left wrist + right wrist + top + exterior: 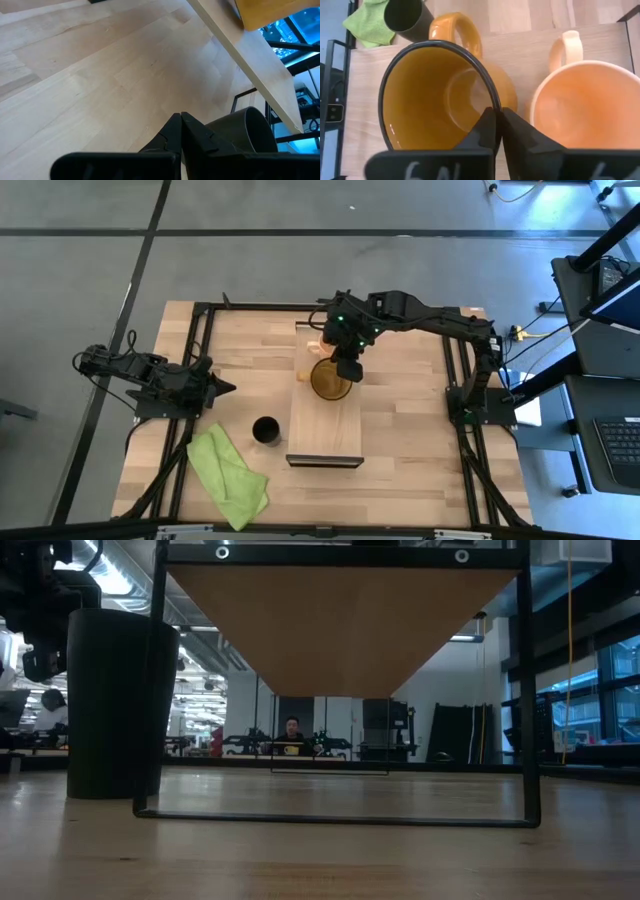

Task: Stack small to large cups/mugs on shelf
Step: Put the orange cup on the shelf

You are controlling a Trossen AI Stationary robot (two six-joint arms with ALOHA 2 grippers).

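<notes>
The amber-yellow mug [330, 380] is over the light-wood shelf [325, 430], mouth up, and my right gripper [350, 368] is shut on it. The peach-orange mug [585, 105] stands right beside it on the shelf; in the high view the right arm mostly hides it. The small black cup [266, 429] stands on the tabletop left of the shelf. It also shows in the low view [115, 700] and the left wrist view [245, 130]. My left gripper [225, 388] is shut and empty, left of the black cup. My right gripper pinches the amber mug's dark rim [492, 97] on the side next to the peach mug, one finger inside the mug and one outside. The fingers come from above, slanting down. The mug is mouth up with its handle [457, 30] pointing left. I cannot tell whether its base rests on the shelf.
A green cloth [228, 475] lies crumpled on the tabletop at the near left. The shelf is raised on a black frame [340, 815]. Black frame rails [200, 360] run along the table's left and right sides. Bare shelf surface lies nearer than the mugs.
</notes>
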